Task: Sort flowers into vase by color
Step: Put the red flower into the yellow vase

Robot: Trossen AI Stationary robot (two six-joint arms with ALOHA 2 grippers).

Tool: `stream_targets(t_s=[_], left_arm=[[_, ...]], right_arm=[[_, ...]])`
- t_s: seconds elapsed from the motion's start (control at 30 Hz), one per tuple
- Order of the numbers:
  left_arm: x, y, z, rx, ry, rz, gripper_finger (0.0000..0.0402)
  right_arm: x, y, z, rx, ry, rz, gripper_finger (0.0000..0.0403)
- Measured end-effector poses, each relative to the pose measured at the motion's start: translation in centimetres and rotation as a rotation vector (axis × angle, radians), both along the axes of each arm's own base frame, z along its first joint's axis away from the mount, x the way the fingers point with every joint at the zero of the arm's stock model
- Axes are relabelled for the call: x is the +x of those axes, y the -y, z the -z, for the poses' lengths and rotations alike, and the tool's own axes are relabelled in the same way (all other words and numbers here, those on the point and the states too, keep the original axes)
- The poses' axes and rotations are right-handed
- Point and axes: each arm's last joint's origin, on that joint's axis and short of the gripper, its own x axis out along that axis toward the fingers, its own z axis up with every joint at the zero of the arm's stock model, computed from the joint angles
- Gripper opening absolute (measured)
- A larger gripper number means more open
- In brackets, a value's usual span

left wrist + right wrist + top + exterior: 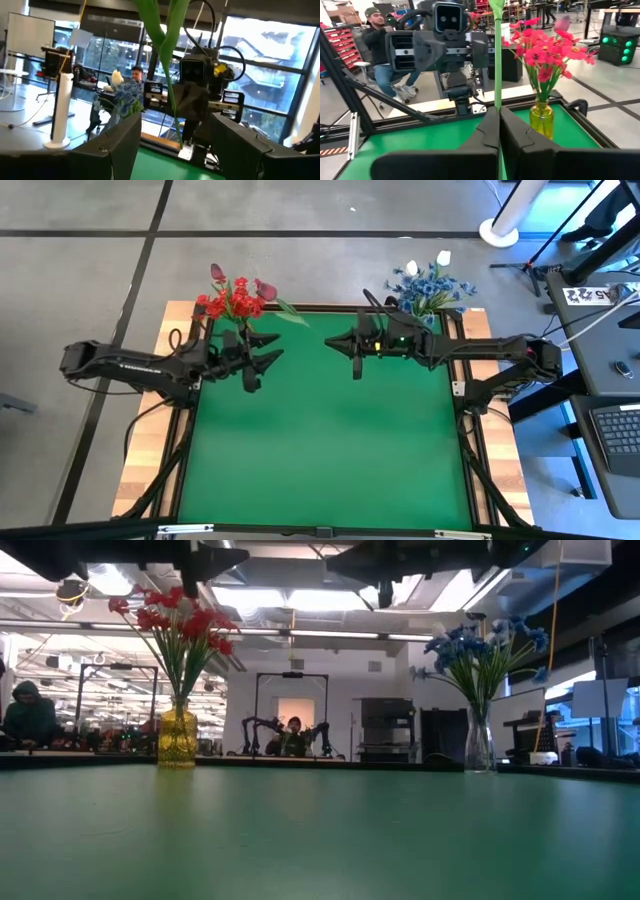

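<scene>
My right gripper [345,350] [499,112] is high over the far middle of the green mat, shut on a green flower stem [497,60] that rises past the picture's edge; its red-pink tulip blossom shows in the high view. My left gripper [262,360] [175,132] faces it from the left, open and touching nothing. In the left wrist view the stem and its leaves [167,65] stand ahead of those fingers. Red blossoms and a red-pink tulip [232,302] stand in a yellow vase [178,737] at the far left. Blue blossoms and white tulips [428,288] stand in a clear vase [480,745] at the far right. My right gripper pinches the green stem [497,100] between its two fingers, which lie level, across the stem. The stem stands upright and is lifted clear of the table. Its lower end [179,142] hangs below the gripper.
The green mat [320,450] stretches bare toward the near edge, with wooden table strips [150,450] on both sides. The two vases stand at the far corners. People [380,45] [30,710] sit in the room beyond the table.
</scene>
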Motion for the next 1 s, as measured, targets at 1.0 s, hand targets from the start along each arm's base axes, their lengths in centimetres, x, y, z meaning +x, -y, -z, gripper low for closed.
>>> stream_targets(t_s=[1.0], left_arm=[[7.2,-1.3,-2.5,0.012,-0.085,-0.092,0.0261]], right_arm=[[0.2,-0.9,0.4,-0.001,-0.036,-0.054,0.0000]])
